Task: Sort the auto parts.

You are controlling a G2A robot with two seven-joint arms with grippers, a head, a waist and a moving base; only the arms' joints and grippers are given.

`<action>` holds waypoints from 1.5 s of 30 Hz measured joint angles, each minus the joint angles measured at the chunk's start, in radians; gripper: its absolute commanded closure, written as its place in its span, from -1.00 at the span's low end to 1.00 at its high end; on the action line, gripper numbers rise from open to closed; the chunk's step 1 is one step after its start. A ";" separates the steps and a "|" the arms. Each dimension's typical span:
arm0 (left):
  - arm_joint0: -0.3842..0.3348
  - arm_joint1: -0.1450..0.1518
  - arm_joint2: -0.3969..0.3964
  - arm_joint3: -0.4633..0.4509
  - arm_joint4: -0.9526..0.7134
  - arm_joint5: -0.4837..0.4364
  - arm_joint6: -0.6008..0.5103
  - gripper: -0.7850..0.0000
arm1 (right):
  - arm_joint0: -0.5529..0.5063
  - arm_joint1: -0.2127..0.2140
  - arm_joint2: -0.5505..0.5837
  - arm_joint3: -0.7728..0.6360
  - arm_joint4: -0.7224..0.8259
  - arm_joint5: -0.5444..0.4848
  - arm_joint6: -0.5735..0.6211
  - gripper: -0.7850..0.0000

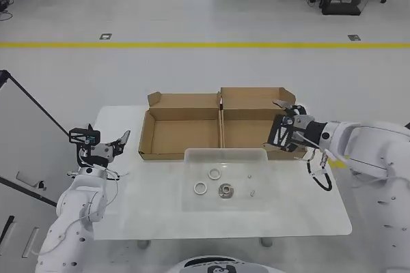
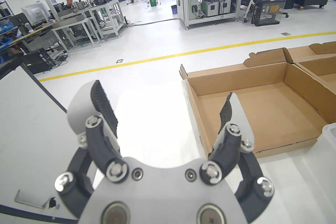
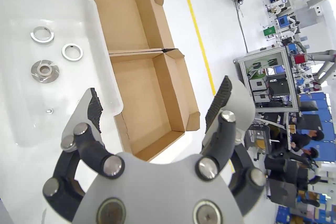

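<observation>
My left gripper [image 2: 165,96] is spread wide with nothing between its ribbed pads [image 2: 105,104]. It hangs above the left end of the white table [image 1: 157,218], beside the left cardboard box [image 2: 262,109] and not touching it. My right gripper [image 3: 158,88] is likewise spread apart and holds nothing. It hovers at the outer right end of the right cardboard box [image 1: 249,131], with one finger over the box's far corner and the other near its front corner.

The two boxes stand side by side along the far part of the table, their inner walls touching and their flaps folded open. Their brown floors are bare.

Just in front of them, centred where the two boxes meet, sits a clear plastic tray [image 1: 225,151], its far rim close against the front walls of the boxes. The auto parts all lie in this tray. Two flat metal rings are there, one [image 3: 42,35] nearer the tray's left side and the other [image 3: 72,52] just beside it, nearer the boxes. They are close but apart. A flanged metal bushing [image 3: 45,71] lies flat next to them, toward the right, with its hub pointing up. Farther right a small nut [image 3: 48,111] rests by itself. Another tiny piece [image 1: 249,176] lies nearer the boxes, too small for me to name.
</observation>
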 measured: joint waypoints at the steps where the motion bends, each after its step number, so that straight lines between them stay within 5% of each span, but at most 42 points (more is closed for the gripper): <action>1: 0.000 0.000 0.000 0.000 0.000 0.000 0.000 -1.00 | 0.009 0.007 -0.021 0.001 -0.009 0.002 0.001 -1.00; 13: 0.000 0.000 0.000 0.000 0.000 0.000 0.000 -1.00 | 0.135 0.141 -0.295 0.018 0.029 0.062 0.061 -1.00; 27: 0.000 0.000 0.000 0.000 0.000 0.000 0.000 -1.00 | 0.447 0.312 -0.705 -0.021 0.360 0.304 0.303 -1.00; 35: 0.000 0.000 0.000 0.000 0.000 0.000 0.000 -1.00 | 0.644 0.342 -0.945 0.008 0.489 0.373 0.373 -1.00; 45: 0.000 0.000 0.000 0.000 0.000 0.000 0.000 -1.00 | 0.746 0.330 -1.111 0.069 0.539 0.394 0.393 -1.00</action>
